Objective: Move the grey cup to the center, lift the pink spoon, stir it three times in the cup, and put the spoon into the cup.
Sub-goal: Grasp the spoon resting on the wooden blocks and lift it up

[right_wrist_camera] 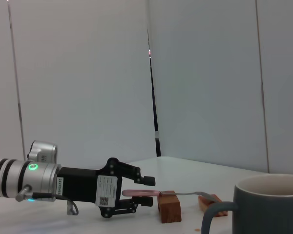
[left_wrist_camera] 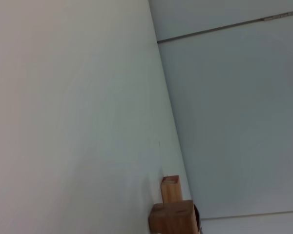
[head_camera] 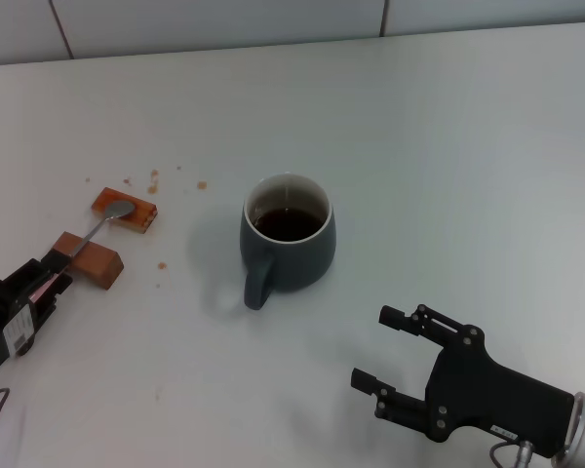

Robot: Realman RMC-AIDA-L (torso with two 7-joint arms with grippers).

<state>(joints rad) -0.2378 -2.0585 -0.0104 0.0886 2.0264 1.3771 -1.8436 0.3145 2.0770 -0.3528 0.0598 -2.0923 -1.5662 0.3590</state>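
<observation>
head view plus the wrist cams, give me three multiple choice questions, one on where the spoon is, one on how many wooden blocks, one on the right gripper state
1. Where does the pink spoon lie?
A. inside the cup
B. propped across the wooden blocks
C. flat beside the cup's handle

2. How many wooden blocks stand on the table?
A. one
B. two
C. four

3. How is the right gripper?
A. open, holding nothing
B. shut on the cup's handle
C. shut on the spoon

Key:
1 B: its silver bowl rests on the far block and its handle crosses the near block, toward the left gripper.
2 B: only those two show.
3 A: its fingers stand spread, nearer the robot than the grey cup, which holds dark liquid.
</observation>
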